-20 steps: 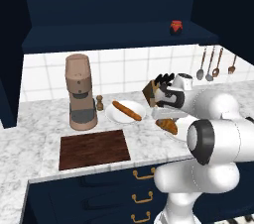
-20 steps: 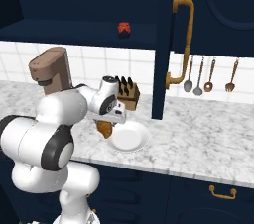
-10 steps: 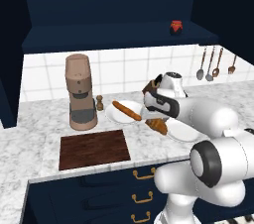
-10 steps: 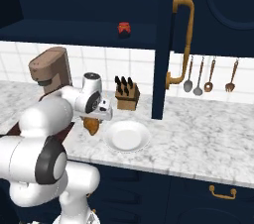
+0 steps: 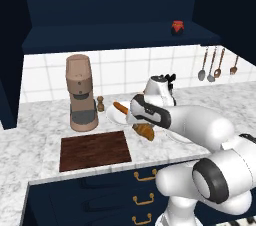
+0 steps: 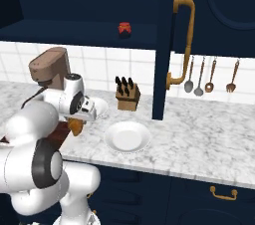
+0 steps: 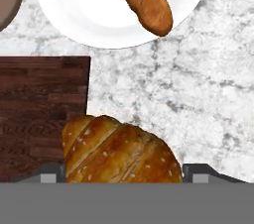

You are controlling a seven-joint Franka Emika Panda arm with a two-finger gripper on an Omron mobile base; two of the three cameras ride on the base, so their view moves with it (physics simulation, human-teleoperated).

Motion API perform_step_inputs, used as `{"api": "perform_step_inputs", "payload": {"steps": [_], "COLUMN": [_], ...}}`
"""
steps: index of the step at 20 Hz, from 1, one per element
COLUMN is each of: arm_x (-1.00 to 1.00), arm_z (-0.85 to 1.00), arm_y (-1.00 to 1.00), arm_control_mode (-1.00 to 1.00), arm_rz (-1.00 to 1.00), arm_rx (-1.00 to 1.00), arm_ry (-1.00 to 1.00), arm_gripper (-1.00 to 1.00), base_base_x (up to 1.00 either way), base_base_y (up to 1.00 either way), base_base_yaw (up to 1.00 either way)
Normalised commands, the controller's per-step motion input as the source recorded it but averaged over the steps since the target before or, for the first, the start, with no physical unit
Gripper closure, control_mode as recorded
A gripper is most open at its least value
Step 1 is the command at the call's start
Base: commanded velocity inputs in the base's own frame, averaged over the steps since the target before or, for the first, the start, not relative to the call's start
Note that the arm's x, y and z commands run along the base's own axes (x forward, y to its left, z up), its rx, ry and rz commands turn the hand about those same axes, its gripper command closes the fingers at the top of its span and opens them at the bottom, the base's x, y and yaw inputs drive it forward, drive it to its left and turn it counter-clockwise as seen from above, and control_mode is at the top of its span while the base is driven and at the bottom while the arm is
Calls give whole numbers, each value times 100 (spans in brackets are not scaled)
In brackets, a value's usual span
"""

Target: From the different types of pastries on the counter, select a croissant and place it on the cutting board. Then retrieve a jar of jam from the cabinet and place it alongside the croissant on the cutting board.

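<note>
My gripper [image 5: 140, 128] is shut on the croissant [image 5: 145, 132], a golden ridged crescent hanging just above the counter [image 5: 30, 145]. In the hand view the croissant [image 7: 119, 151] sits between my gripper's [image 7: 124, 173] two tips, half over the right edge of the dark wooden cutting board [image 7: 42, 109]. The board [image 5: 95, 150] lies bare in front of the coffee machine. The long baguette [image 5: 120, 107] rests on a white plate [image 5: 114, 116] behind the croissant. The red jar of jam [image 5: 177, 27] stands on the open cabinet shelf, also seen from the right [image 6: 124, 29].
A brown coffee machine [image 5: 81, 94] and a small pepper mill [image 5: 100, 104] stand behind the board. A second white plate [image 6: 127, 136] lies bare to the right, a knife block [image 6: 127, 97] behind it. Utensils [image 6: 199, 77] hang on the wall.
The arm has swung left, carrying the croissant off the right-hand plate and across the counter to the right edge of the cutting board.
</note>
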Motion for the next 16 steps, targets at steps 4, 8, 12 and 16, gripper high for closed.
{"api": "perform_step_inputs", "payload": {"steps": [4, 8, 12, 16], "arm_x": [-7, 0, 0, 0], "arm_z": [0, 0, 0, 0], "arm_y": [80, 69, 53, 53], "arm_control_mode": [-100, -100, -100, -100], "arm_rz": [0, 0, 0, -1], "arm_rx": [0, 0, 0, -1], "arm_ry": [0, 0, 0, 0], "arm_gripper": [100, 100, 100, 100], "base_base_x": [0, 0, 0, 0], "base_base_y": [0, 0, 0, 0], "base_base_yaw": [0, 0, 0, 0]}}
